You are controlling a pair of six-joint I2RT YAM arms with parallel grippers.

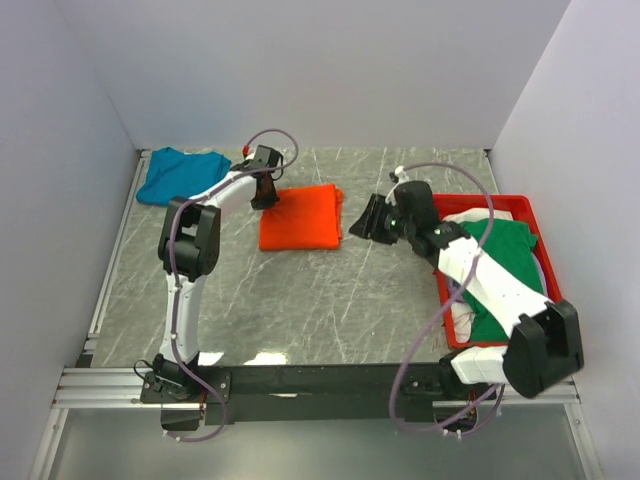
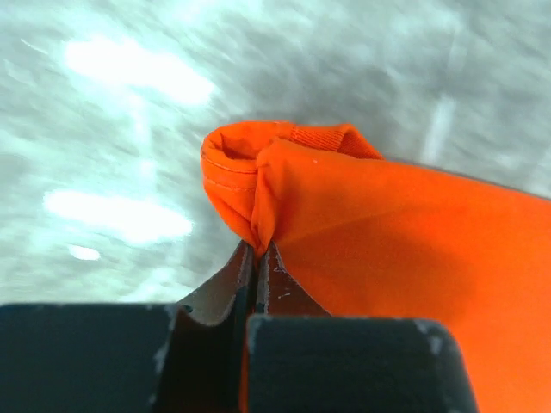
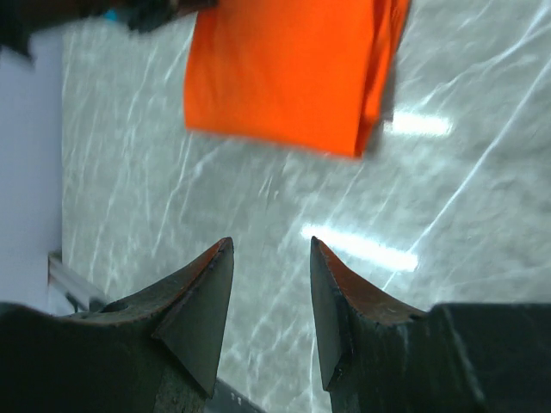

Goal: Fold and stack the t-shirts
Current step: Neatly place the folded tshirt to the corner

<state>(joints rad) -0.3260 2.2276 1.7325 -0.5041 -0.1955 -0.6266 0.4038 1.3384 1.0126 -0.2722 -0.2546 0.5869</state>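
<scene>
Grey marbled tabletop [image 1: 330, 300] is seen from above, walled in by plain white panels. An orange t-shirt [image 1: 302, 218] is laid folded into a rectangle near the middle of the table. A teal t-shirt [image 1: 175, 175] is left folded at the far left corner, well apart from it. At the right edge a red tray [image 1: 520, 203] is filled with a green t-shirt [image 1: 510, 260] spread over a white t-shirt [image 1: 468, 213]. The left gripper [image 1: 265, 192] is lowered onto the far left corner of the orange t-shirt. The right gripper [image 1: 362, 222] is held above bare table between the orange t-shirt and the red tray, touching neither.

From the left wrist, the left gripper [image 2: 256, 258] is shown clenched, its fingertips pressed together with a bunched fold of the orange t-shirt [image 2: 387, 241] pinched between them. A stitched hem is curled over just above the tips. Blurred tabletop [image 2: 103, 129] is seen behind.

From the right wrist, the right gripper [image 3: 271, 258] is shown released, with a clear gap between its two fingers and nothing held in it. The tabletop [image 3: 430, 215] is seen below, streaked with bright reflections. The orange t-shirt [image 3: 284, 69] is seen lying flat beyond the fingertips, apart from them. Its folded layers are visible along the right edge.
</scene>
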